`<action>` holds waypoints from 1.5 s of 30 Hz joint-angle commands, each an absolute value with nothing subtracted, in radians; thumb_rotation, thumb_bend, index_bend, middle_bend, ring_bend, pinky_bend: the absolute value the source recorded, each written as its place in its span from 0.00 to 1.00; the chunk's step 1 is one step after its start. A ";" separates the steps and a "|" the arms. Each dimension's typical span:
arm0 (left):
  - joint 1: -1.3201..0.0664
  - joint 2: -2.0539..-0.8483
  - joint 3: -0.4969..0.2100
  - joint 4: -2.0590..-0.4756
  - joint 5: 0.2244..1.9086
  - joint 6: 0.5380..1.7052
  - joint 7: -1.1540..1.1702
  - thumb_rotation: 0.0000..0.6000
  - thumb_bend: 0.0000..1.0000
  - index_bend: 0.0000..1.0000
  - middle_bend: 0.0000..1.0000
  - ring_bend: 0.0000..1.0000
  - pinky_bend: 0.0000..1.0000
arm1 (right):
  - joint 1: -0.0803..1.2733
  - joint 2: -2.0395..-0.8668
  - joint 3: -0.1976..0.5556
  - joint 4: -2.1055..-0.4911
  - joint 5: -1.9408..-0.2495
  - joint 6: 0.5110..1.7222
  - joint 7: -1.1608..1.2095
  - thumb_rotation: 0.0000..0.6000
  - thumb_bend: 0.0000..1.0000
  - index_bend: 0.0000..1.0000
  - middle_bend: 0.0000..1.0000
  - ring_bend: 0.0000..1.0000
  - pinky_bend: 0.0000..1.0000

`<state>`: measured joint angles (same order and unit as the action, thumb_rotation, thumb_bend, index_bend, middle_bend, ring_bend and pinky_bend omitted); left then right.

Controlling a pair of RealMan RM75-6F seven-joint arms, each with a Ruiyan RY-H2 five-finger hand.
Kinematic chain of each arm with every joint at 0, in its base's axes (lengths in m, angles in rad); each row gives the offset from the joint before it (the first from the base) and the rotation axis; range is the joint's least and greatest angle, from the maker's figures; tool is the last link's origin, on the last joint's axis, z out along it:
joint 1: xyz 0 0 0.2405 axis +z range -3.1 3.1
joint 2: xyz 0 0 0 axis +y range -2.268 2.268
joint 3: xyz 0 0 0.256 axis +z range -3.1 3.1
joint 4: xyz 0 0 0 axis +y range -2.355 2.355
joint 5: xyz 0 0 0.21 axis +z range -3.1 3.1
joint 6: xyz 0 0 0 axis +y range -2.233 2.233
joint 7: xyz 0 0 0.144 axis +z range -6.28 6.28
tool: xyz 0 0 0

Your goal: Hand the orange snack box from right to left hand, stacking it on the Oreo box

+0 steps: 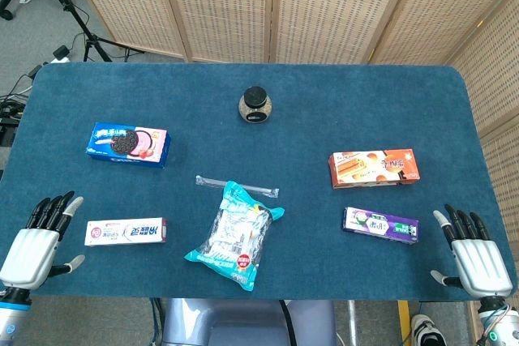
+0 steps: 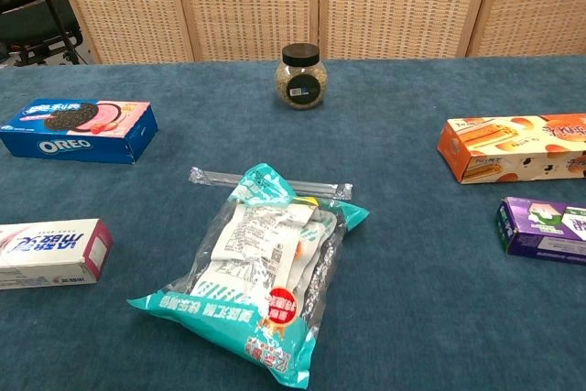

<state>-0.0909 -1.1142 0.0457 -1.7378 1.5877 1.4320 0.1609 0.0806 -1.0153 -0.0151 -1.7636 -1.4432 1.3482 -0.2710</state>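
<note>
Right side: the right hand is held open above the table's near right corner; a purple box lies between it and the orange snack box.
Centre: a teal snack bag and a clear wrapped straw lie across the middle near the front edge; a small jar stands farther back, well apart.
Open lane: bare blue table runs between jar and straw, from the orange snack box to the Oreo box.
Left side: a white-and-pink box lies just beside the open left hand, in front of the Oreo box.
</note>
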 commanded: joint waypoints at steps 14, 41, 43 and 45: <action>-0.085 -1.121 0.036 -1.732 1.592 1.459 0.164 1.00 0.13 0.05 0.00 0.00 0.00 | 0.075 -1.018 -0.009 -1.757 -1.460 1.374 -0.254 1.00 0.00 0.00 0.00 0.00 0.00; -0.084 -1.128 0.040 -1.739 1.597 1.457 0.174 1.00 0.13 0.03 0.00 0.00 0.00 | 0.130 -1.030 0.036 -1.744 -1.434 1.320 -0.237 1.00 0.00 0.00 0.00 0.00 0.00; -0.088 -1.130 0.041 -1.734 1.591 1.445 0.173 1.00 0.13 0.03 0.00 0.00 0.00 | 0.165 -1.022 0.058 -1.754 -1.410 1.277 -0.246 1.00 0.00 0.00 0.00 0.00 0.00; -0.091 -1.133 0.041 -1.730 1.585 1.436 0.171 1.00 0.13 0.03 0.00 0.00 0.00 | 0.195 -1.018 0.078 -1.761 -1.386 1.240 -0.257 1.00 0.00 0.00 0.00 0.00 0.00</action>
<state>-0.0893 -1.1312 0.0408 -1.7320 1.5877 1.4387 0.1721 0.1655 -1.0252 0.0558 -1.7510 -1.4106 1.2727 -0.2463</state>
